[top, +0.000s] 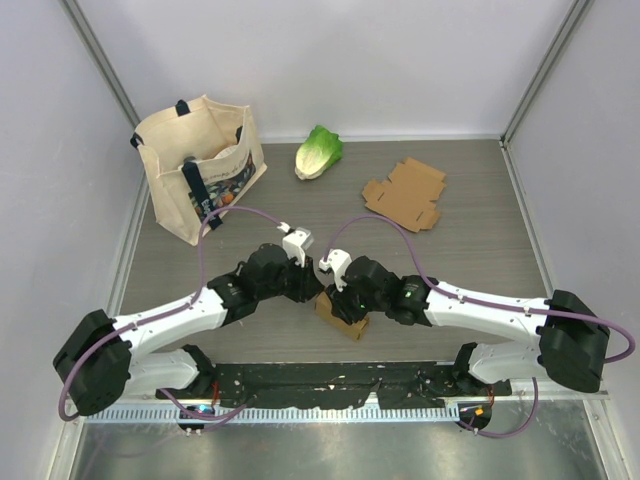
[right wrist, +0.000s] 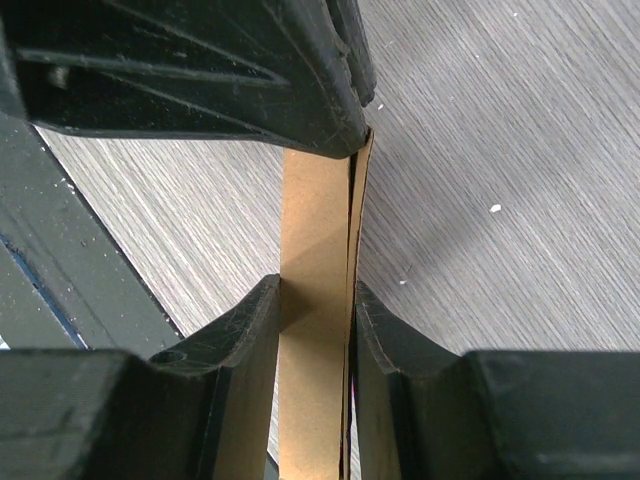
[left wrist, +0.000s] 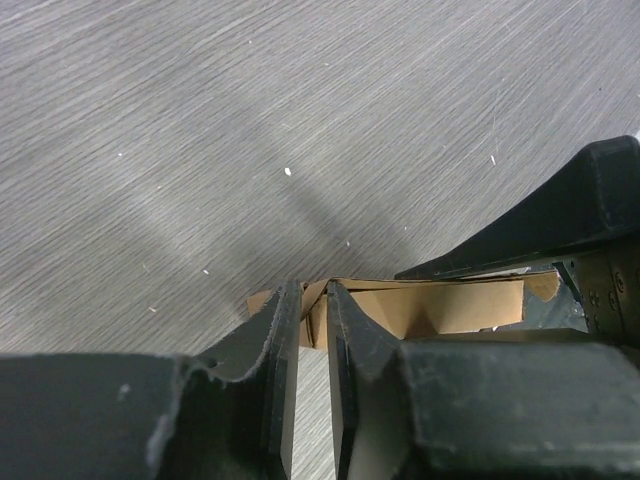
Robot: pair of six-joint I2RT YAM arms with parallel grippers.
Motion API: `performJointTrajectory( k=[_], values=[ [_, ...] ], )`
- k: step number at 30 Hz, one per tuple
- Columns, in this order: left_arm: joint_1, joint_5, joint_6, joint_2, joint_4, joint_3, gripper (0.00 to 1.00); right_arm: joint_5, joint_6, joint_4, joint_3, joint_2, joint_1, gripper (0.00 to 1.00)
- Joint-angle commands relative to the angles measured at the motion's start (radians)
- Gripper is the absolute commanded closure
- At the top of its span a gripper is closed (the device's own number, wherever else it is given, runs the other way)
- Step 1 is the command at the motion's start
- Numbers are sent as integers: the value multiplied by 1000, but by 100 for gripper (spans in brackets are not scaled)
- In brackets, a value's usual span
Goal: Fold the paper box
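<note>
The brown paper box (top: 345, 320) is held partly folded above the table near the front middle, between the two arms. My right gripper (top: 343, 303) (right wrist: 317, 290) is shut across its narrow width, fingers pressed on both faces. My left gripper (top: 318, 292) (left wrist: 311, 295) reaches in from the left, its jaws drawn narrow around the corner edge of a box wall (left wrist: 460, 305). In the right wrist view the left gripper's black finger (right wrist: 200, 70) touches the top of the wall. The box's underside is hidden from view.
A second flat, unfolded cardboard blank (top: 405, 193) lies at the back right. A cream tote bag (top: 200, 165) stands at the back left, with a green lettuce (top: 318, 152) beside it. The right gripper's body (left wrist: 560, 220) sits close to the left fingers.
</note>
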Motion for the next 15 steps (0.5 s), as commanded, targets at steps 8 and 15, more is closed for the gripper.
performJointTrajectory(
  k=[8,15],
  values=[
    [-5,20,-3,16,45,21,99,56,16,42,21,12,-2,75],
    [-17,-26,-32,-19,53,-38,100,112,53,82,0,16,7,74]
  ],
)
